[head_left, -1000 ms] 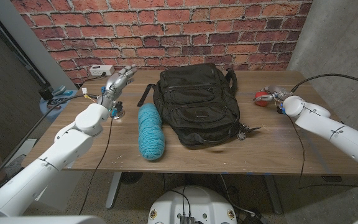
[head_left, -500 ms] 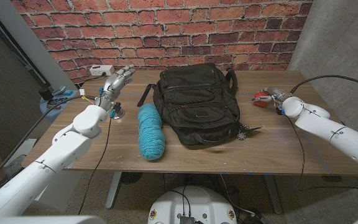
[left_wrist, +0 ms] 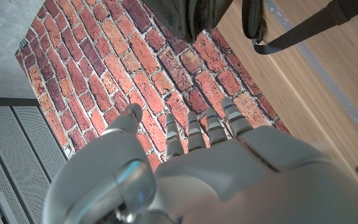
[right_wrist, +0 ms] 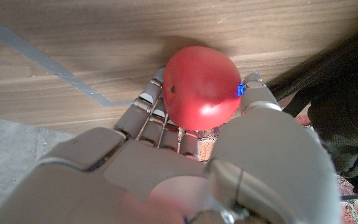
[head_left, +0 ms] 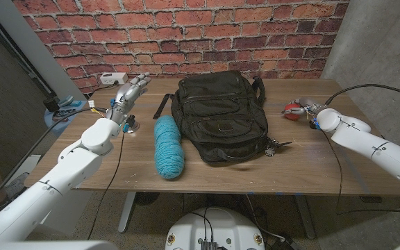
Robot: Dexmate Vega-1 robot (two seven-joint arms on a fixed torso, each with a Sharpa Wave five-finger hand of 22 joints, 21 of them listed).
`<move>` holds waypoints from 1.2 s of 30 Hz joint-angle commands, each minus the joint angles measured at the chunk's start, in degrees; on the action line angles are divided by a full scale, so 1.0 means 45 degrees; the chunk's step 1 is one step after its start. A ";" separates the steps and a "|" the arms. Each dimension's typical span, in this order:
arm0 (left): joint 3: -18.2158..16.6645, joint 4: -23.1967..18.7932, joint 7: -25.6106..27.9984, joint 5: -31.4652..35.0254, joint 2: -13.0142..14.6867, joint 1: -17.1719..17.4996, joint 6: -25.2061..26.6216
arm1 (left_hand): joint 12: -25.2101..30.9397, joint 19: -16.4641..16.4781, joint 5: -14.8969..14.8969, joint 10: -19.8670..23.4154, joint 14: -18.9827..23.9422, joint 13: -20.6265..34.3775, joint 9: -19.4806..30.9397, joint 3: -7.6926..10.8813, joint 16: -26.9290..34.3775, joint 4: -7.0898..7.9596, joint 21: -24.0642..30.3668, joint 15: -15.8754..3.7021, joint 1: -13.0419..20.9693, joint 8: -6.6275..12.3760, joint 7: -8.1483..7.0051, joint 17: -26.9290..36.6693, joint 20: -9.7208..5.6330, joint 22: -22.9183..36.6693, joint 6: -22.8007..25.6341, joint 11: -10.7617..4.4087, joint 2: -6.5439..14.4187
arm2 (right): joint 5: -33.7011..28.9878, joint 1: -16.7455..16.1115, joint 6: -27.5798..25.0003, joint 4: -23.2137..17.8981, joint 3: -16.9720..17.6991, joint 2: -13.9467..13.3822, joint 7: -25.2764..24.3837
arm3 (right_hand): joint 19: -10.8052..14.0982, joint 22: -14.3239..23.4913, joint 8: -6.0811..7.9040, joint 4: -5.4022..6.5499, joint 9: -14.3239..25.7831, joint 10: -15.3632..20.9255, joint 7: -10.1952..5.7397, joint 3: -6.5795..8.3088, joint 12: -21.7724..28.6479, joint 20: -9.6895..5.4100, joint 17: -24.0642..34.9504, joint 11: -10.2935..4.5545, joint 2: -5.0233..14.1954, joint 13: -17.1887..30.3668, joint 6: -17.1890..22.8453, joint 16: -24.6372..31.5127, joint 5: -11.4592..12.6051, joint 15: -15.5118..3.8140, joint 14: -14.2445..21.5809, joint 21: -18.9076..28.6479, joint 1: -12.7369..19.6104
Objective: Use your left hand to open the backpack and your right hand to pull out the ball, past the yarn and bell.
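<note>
**Red ball in right hand, backpack mid-table**

Here, a split between views. From the head view: black backpack [head_left: 219, 118] lying mid-table, turquoise yarn skein [head_left: 168, 146] just beside its left flank, a small dark keychain-like piece [head_left: 277, 146] at the pack's right lower corner, too small to identify. Bell not made out with certainty. Same view: right hand [head_left: 304, 108] near the table's [head_left: 297, 163] right side, something red [head_left: 292, 111] at its fingers, grip unclear at that size.

From the right wrist view, settled plainly: red ball [right_wrist: 201, 87] pinched between the thumb and the fingers [right_wrist: 151, 99] of the right hand [right_wrist: 185, 149], against the wood, with the backpack's [right_wrist: 347, 118] dark fabric off to one side.

From the left wrist view: left hand [left_wrist: 197, 168] holding nothing, fingers [left_wrist: 207, 127] extended and slightly apart, pointing toward the brick wall [left_wrist: 135, 68]; backpack corner [left_wrist: 185, 15] and a black strap [left_wrist: 291, 34] lying on the wood beyond.

Edges and room: bare wood between the pack and the right hand; open strip along the near edge in front of the pack and yarn. Left hand [head_left: 127, 97] raised over the far left corner, well apart from the pack, close to a white box [head_left: 111, 78] by the wall. A black strap [head_left: 162, 105] trailing between the left hand and the pack.

Poses: left arm reaching forward along the left edge, hand lifted, fingers toward the wall. Right arm coming in from the right, hand low at the table surface.
</note>
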 commanded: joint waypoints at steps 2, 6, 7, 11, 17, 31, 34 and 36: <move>-0.0016 -0.0100 0.0022 0.0036 -0.0020 0.0045 0.0049 | 0.0056 -0.0108 0.0048 -0.0042 -0.0035 -0.0020 0.0026 0.0093 0.0022 -0.0090 -0.0069 0.0037 -0.0074 0.0101 -0.0220 0.0041 0.0058 0.0018 0.0091 0.0051 0.0080 | 0.0023 0.0142 -0.0058 0.0019 -0.0042 -0.0015 0.0262 | -0.0198 0.0013 -0.0011 -0.0010 0.0019 -0.0253 0.0068 -0.0116 -0.0110 -0.0187 0.0058 0.0030 -0.0052 0.0081 -0.0298 -0.0035 0.0083 -0.0303 -0.0198 -0.0094 -0.0261; -0.0028 -0.0118 0.0012 -0.0007 -0.0019 0.0045 0.0103 | 0.0070 -0.0129 0.0053 -0.0047 -0.0034 -0.0074 0.0031 0.0158 0.0029 -0.0126 -0.0073 0.0081 -0.0063 0.0176 -0.0145 0.0040 0.0077 0.0016 0.0312 0.0076 0.0124 | -0.0035 0.0198 -0.0253 -0.0002 -0.0084 0.0040 0.0237 | -0.0309 0.0014 -0.0002 -0.0006 0.0012 -0.0420 0.0094 -0.0158 -0.0190 -0.0085 0.0066 0.0087 -0.0119 0.0095 -0.0437 -0.0043 0.0105 -0.0212 -0.0294 -0.0113 -0.0370; -0.0027 -0.0107 0.0015 0.0001 -0.0021 0.0039 0.0100 | 0.0083 -0.0130 0.0061 -0.0034 -0.0032 -0.0100 0.0034 0.0214 0.0035 -0.0141 -0.0071 0.0110 -0.0038 0.0195 -0.0062 0.0042 0.0090 0.0015 0.0383 0.0127 0.0183 | -0.0027 0.0211 -0.0260 0.0002 -0.0089 0.0049 0.0250 | -0.0319 0.0015 0.0004 -0.0002 0.0011 -0.0413 0.0102 -0.0172 -0.0189 -0.0073 0.0068 0.0081 -0.0138 0.0098 -0.0449 -0.0037 0.0109 -0.0199 -0.0290 -0.0113 -0.0399; -0.0025 -0.0052 -0.0057 -0.0027 -0.0017 0.0021 0.0063 | 0.0083 -0.0139 0.0071 -0.0053 -0.0049 -0.0128 0.0036 0.0265 0.0031 -0.0161 -0.0072 0.0126 -0.0019 0.0198 -0.0071 0.0042 0.0086 0.0014 0.0421 0.0151 0.0214 | -0.0063 0.0303 -0.0267 0.0018 -0.0167 0.0059 0.0378 | -0.0378 0.0017 0.0011 0.0019 0.0005 -0.0521 0.0132 -0.0215 -0.0243 -0.0007 0.0080 0.0121 -0.0189 0.0111 -0.0559 -0.0043 0.0137 -0.0135 -0.0383 -0.0112 -0.0520; -0.0067 0.0045 -0.0153 -0.0086 0.0008 0.0030 -0.0015 | 0.0072 -0.0185 0.0058 -0.0120 -0.0135 -0.0183 0.0041 0.0251 0.0010 -0.0172 -0.0084 0.0115 -0.0091 0.0151 -0.0061 0.0046 0.0087 0.0011 0.0358 0.0169 0.0122 | -0.0030 0.0394 -0.0425 -0.0059 -0.0210 0.0069 0.0565 | -0.0532 0.0021 -0.0002 0.0057 -0.0007 -0.0704 0.0199 -0.0287 -0.0337 0.0113 0.0102 0.0196 -0.0262 0.0135 -0.0816 -0.0058 0.0178 0.0032 -0.0558 -0.0129 -0.0727; -0.0142 0.0584 -0.0584 -0.0304 0.0032 -0.0072 -0.0431 | 0.0085 -0.0216 0.0042 -0.0186 -0.0204 -0.0297 0.0048 0.0280 0.0016 -0.0205 -0.0082 0.0153 -0.0192 0.0072 0.0006 0.0046 0.0077 0.0010 0.0208 0.0197 0.0070 | 0.0057 0.0286 -0.0942 -0.0767 -0.0137 -0.0032 0.0605 | -0.0819 0.0028 0.0050 0.0191 -0.0037 -0.1048 0.0277 -0.0463 -0.0530 0.0344 0.0156 0.0372 -0.0374 0.0178 -0.1136 -0.0062 0.0239 0.0327 -0.0908 -0.0141 -0.1240; -0.0170 0.0683 -0.0693 -0.0360 0.0072 -0.0079 -0.0504 | 0.0090 -0.0214 0.0041 -0.0185 -0.0200 -0.0310 0.0049 0.0289 0.0021 -0.0210 -0.0079 0.0159 -0.0200 0.0071 0.0007 0.0045 0.0068 0.0010 0.0207 0.0229 0.0072 | 0.0086 0.0234 -0.1039 -0.0954 -0.0090 -0.0033 0.0536 | -0.0847 0.0028 0.0057 0.0205 -0.0040 -0.1057 0.0290 -0.0479 -0.0541 0.0387 0.0160 0.0413 -0.0380 0.0182 -0.1155 -0.0056 0.0247 0.0359 -0.0925 -0.0141 -0.1292; -0.0182 0.0752 -0.0738 -0.0365 0.0089 -0.0086 -0.0567 | 0.0089 -0.0214 0.0040 -0.0198 -0.0203 -0.0322 0.0049 0.0295 0.0022 -0.0212 -0.0077 0.0157 -0.0209 0.0074 0.0002 0.0046 0.0064 0.0010 0.0217 0.0209 0.0073 | 0.0120 0.0201 -0.1089 -0.1056 -0.0056 -0.0022 0.0489 | -0.0858 0.0028 0.0066 0.0225 -0.0044 -0.1067 0.0301 -0.0504 -0.0553 0.0422 0.0164 0.0459 -0.0395 0.0185 -0.1175 -0.0050 0.0253 0.0403 -0.0945 -0.0135 -0.1359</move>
